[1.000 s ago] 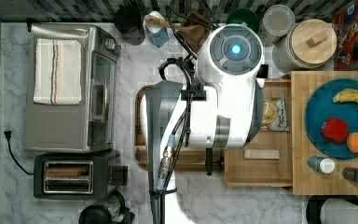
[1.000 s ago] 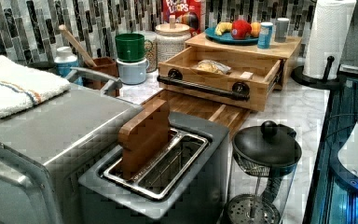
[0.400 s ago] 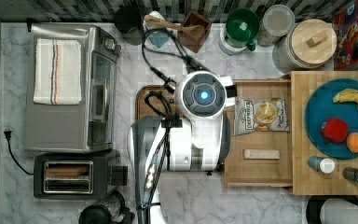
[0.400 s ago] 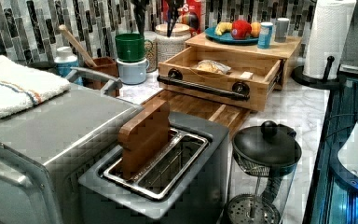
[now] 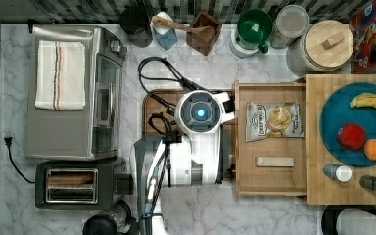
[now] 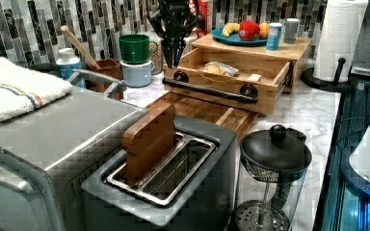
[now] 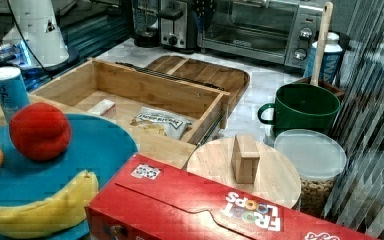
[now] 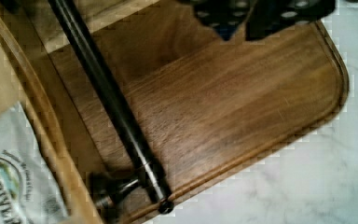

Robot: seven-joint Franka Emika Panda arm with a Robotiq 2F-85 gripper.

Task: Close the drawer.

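Drawer [image 5: 274, 139] sitting pulled out from under block, chips inside. Parking my claw [image 8: 242, 28] over brown tray just beside handle bar [image 8: 112, 107], probably lining up shove. Finger gap? Small. Still closing? Can't tell.

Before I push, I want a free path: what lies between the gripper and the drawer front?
In the wrist view, the drawer's dark bar handle lies between it and the gripper, over the brown tray.
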